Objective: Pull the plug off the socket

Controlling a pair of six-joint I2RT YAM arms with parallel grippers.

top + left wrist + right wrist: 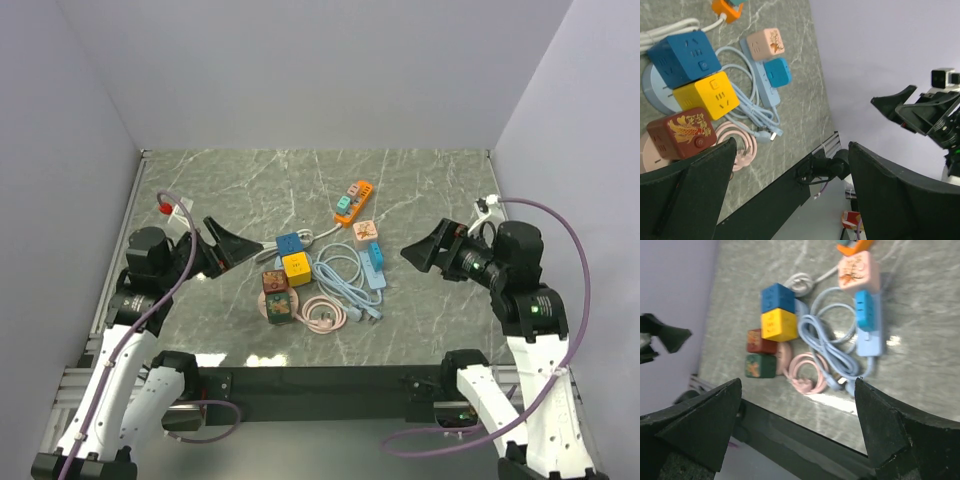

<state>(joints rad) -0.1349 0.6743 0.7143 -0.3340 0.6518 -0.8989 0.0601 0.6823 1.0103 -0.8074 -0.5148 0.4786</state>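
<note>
A light blue power strip lies mid-table with a small blue cube plug and a pink cube seated on it; they also show in the right wrist view, strip, blue cube plug. An orange strip carries a teal cube. My left gripper is open and empty, left of the cubes, above the table. My right gripper is open and empty, right of the light blue strip. Neither touches anything.
Blue, yellow, dark red and green cube sockets stand in a cluster at centre left. A coiled pink cable and a light blue cable lie beside them. White walls enclose the table.
</note>
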